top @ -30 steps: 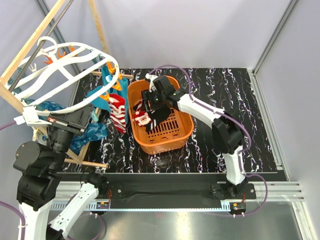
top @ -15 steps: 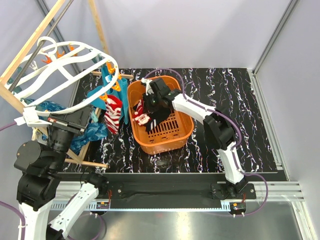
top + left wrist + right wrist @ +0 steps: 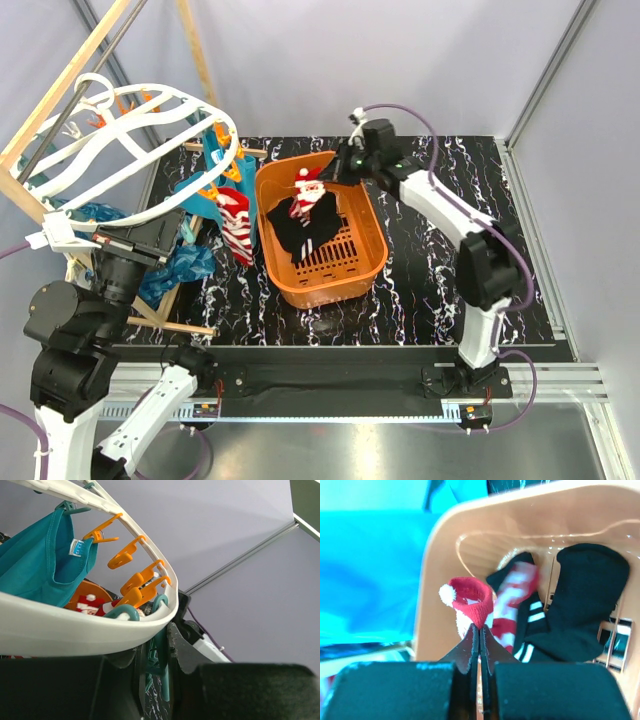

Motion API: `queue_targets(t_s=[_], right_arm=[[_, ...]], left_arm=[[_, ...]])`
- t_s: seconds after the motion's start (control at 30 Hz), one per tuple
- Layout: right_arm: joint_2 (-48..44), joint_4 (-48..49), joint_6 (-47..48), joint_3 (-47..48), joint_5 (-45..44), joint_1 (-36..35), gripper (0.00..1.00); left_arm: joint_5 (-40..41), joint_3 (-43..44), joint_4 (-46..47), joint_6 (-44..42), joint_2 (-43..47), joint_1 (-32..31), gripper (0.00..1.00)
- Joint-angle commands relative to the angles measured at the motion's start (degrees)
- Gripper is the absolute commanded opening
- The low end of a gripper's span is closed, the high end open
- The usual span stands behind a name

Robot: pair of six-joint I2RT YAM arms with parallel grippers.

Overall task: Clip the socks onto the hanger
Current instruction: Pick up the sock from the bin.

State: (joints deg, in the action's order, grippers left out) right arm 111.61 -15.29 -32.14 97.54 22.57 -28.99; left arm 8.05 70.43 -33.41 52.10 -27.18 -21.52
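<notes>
The white oval hanger (image 3: 150, 130) tilts up at the left, and my left gripper (image 3: 175, 222) is shut on its lower rim (image 3: 75, 630) beside orange pegs (image 3: 131, 555). One red-and-white striped sock (image 3: 235, 225) hangs from the hanger. In the right wrist view my right gripper (image 3: 480, 628) is shut on the red cuff of another sock (image 3: 472, 600), which has a white pompom. From above, that gripper (image 3: 345, 168) holds this sock (image 3: 305, 200) dangling over the orange basket (image 3: 370, 260). A black sock (image 3: 585, 600) lies in the basket.
Teal-blue cloths (image 3: 190, 190) hang from the hanger and lie at the left (image 3: 185, 265). A wooden pole frame (image 3: 60, 100) stands at the far left behind the hanger. The basket's wall (image 3: 432, 580) is close under the right gripper. Grey walls enclose the black marbled table (image 3: 470, 270).
My right gripper has shut on the sock's red cuff and lifted it up and back. The left arm and hanger have not moved.
</notes>
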Motion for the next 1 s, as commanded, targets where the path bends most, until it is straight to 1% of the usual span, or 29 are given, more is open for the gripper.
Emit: queue_targets(t_s=[0.0,0.13,0.17,0.2,0.27,0.37,0.4,0.43,0.47,0.53,0.57,0.6,0.63,0.67,0.7,0.73,0.83,0.9,0.97], right_arm=[[-7.5,10.1,-9.5,-7.7,3.1,-0.7,0.0],[-9.1,18.7,-9.8,-11.9,6.8,-0.7,0.0],[-10.0,22.1,-9.3,-12.6,9.8,-0.7,0.0],[-10.6,22.8,-7.8,-13.3,11.3,-0.8,0.0],[-13.3,23.0,-5.2,-14.0,14.4,-0.7,0.0],[-18.4,22.8,-0.8,-17.5,17.1,-0.9,0.0],[-22.5,22.2,1.0,-19.5,17.7,-1.1,0.0],[-24.5,21.1,1.8,-20.1,18.1,-1.3,0.0],[-28.3,17.6,2.7,-20.5,18.5,-1.6,0.0],[-31.8,12.9,5.3,-20.5,20.1,-3.6,0.0],[-35.5,9.5,6.1,-20.6,20.4,-5.0,0.0],[-37.2,7.6,8.2,-20.7,20.2,-6.6,0.0],[-38.9,5.5,9.5,-20.6,19.9,-10.5,0.0],[-41.5,1.5,10.4,-20.4,19.4,-12.6,0.0],[-42.3,-0.2,11.0,-19.8,19.6,-14.4,0.0],[-42.9,-1.6,10.7,-19.7,19.9,-18.1,0.0],[-44.6,-0.6,5.6,-21.8,21.5,-22.3,0.0],[-44.6,1.4,1.9,-22.5,20.2,-25.1,0.0],[-43.2,3.6,0.2,-22.3,18.5,-27.5,0.0]], left_arm=[[-1.7,1.4,1.4,-1.1,0.1,-0.1,0.0],[-1.6,1.7,1.1,-1.4,0.5,0.0,0.0],[-1.7,2.0,1.0,-1.6,0.4,-0.1,0.0],[-1.7,2.6,0.8,-1.8,0.4,-0.1,0.0],[-1.6,3.0,0.3,-2.1,0.5,-0.1,0.0],[-2.1,3.4,0.0,-2.1,0.6,-0.1,0.0],[-2.3,3.5,-0.2,-2.1,0.7,-0.1,0.0],[-2.2,3.5,-0.3,-2.1,0.8,-0.1,0.0],[-2.3,3.4,-0.4,-2.1,0.9,-0.1,0.0],[-2.3,3.2,-0.7,-1.9,1.2,-0.1,0.0],[-2.4,3.1,-0.6,-1.7,1.2,-0.1,0.0],[-2.8,3.0,-0.4,-1.6,1.3,-0.1,0.0],[-3.0,2.9,-0.3,-1.4,1.3,-0.1,0.0],[-3.2,2.8,-0.3,-1.1,1.3,-0.1,0.0],[-3.6,2.8,-0.2,-1.1,1.3,-0.1,0.0],[-3.7,2.8,-0.1,-0.9,1.3,0.0,0.0],[-3.9,3.0,0.1,-0.5,1.5,-0.1,0.0],[-4.4,2.9,0.2,-0.1,1.6,-0.1,0.0],[-4.4,2.6,0.2,0.7,1.7,-0.1,0.0]])
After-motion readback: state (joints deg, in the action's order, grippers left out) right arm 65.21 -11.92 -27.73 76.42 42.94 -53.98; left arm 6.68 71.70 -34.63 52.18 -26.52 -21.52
